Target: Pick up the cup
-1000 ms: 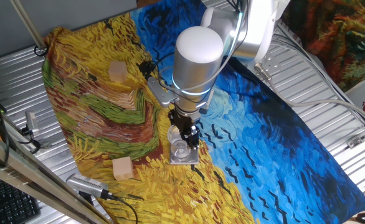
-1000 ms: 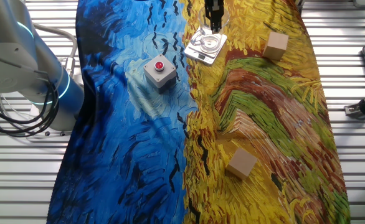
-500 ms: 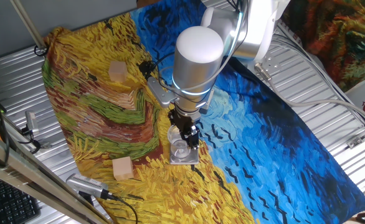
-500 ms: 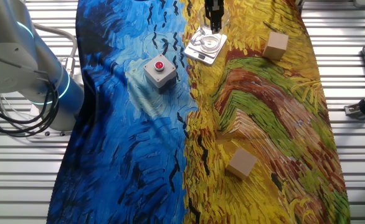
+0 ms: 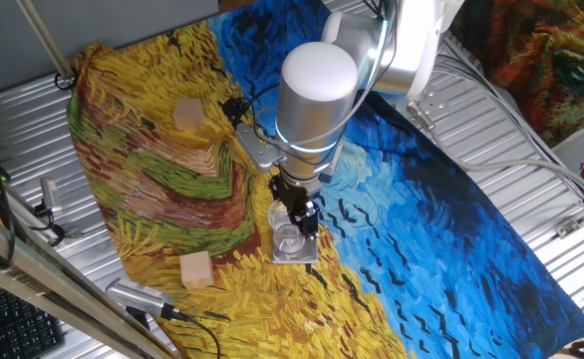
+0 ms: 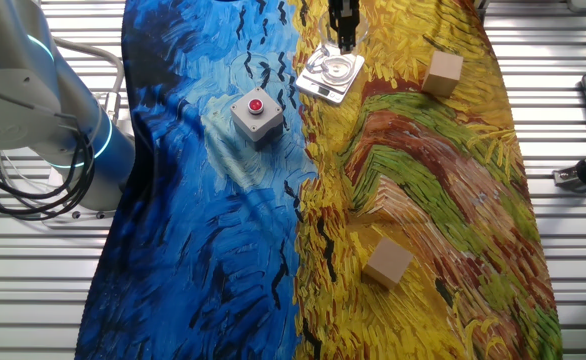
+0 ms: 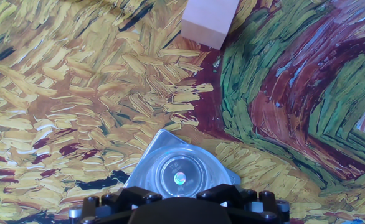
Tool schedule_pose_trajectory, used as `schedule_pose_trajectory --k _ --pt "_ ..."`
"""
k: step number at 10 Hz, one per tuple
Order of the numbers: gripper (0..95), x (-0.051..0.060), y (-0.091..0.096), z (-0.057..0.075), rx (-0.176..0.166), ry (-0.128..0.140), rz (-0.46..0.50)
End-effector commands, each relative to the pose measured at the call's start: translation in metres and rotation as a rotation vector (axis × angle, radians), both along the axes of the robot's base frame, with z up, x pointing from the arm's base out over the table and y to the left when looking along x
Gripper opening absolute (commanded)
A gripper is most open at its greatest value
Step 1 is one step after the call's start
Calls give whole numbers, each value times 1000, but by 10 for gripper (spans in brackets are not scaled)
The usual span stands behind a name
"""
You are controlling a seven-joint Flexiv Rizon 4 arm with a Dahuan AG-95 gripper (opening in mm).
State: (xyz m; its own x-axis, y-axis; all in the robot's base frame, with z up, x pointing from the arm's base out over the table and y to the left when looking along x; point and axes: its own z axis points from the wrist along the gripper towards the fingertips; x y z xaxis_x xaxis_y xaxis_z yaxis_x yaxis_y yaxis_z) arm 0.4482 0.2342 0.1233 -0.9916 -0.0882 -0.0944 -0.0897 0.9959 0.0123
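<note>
End effector hangs low over the cup, which stands on the scale; from this fixed view the dark fingers overlap the clear glass, and whether they grip it cannot be told. Two wooden cubes show here, one far behind the scale and one just to its left on the painted cloth covering the bench.

From the other fixed view the end effector is cut off by the top edge. Cup and scale blur together. Beside the scale sits one red-button box; two cubes are visible.

Hand view: cup seen from above on the scale, fingers at the bottom edge; one cube beyond, cropped.
</note>
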Motion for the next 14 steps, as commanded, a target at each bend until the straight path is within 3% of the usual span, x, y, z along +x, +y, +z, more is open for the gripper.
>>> schedule_pose_trajectory --k 1,4,5,6,7,14 --pt "760 0 0 -1 -1 0 -1" --pt "760 0 0 -1 -1 0 -1" --pt "760 2 -1 5 23 30 -42" --pt "0 2 -2 7 29 32 -43" --pt "0 3 -3 13 26 36 -41" --pt "0 2 -3 13 21 26 -44"
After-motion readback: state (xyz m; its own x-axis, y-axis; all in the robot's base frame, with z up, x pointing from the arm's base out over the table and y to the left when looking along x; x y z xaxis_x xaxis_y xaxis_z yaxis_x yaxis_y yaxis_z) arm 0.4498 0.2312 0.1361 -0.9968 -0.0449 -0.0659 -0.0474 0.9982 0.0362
